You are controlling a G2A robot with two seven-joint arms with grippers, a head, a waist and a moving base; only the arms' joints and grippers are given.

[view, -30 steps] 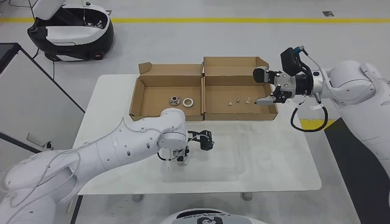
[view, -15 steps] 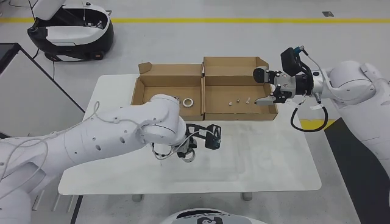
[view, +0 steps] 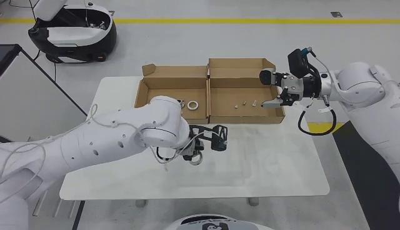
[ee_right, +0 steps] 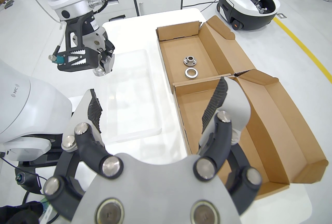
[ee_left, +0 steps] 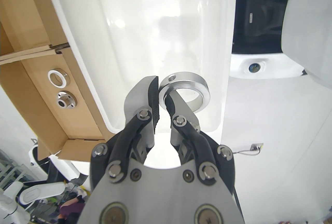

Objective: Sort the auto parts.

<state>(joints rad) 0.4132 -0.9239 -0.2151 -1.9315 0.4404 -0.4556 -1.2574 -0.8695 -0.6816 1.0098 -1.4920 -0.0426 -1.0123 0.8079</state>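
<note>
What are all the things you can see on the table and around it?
table: one, white, mid-floor
cardboard boxes: two, brown, side by side at the table's far edge
clear tray: one, see-through, on the table before the boxes
flanged hub: one, silver, in the left box
loose ring: one, silver, beside the hub
small bolts: three, silver, in the right box
held ring: one, silver, above the tray
other robot's base: one, black and white, on the floor beyond the table
left arm: one, white, over the table, jaws shut on the held ring
right arm: one, white, at the right box's end, jaws open
</note>
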